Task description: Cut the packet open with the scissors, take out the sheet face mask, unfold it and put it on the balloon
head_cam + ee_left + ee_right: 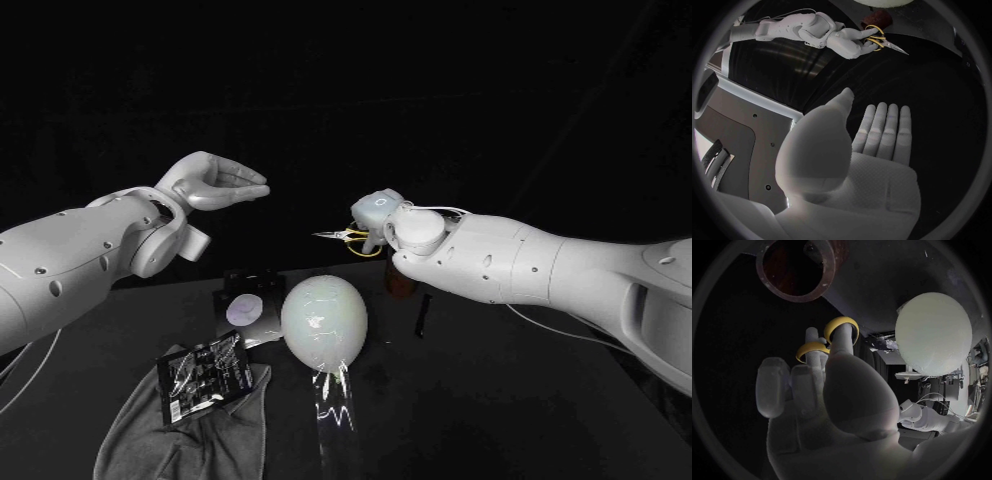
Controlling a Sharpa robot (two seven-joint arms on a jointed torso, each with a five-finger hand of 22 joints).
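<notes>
Yellow-handled steel scissors (346, 238) held high, white oval balloon (325, 322) at their 6 o'clock.
Your right hand (382, 215) grips them in its fingers, left hand (216, 182) fingers are straight and empty; a careless descent may puncture it.

The surface (519, 410) carries one balloon (325, 322), one packet (206, 375), one grey cloth (159, 445), one brown cup (401, 286), one thin black stick (421, 318) and one dark box (268, 290) bearing one pale disc (247, 310). There is one pair of scissors (346, 237), with two yellow loops (841, 329). Two hands appear: one left hand (216, 182) and one right hand (378, 213).
</notes>
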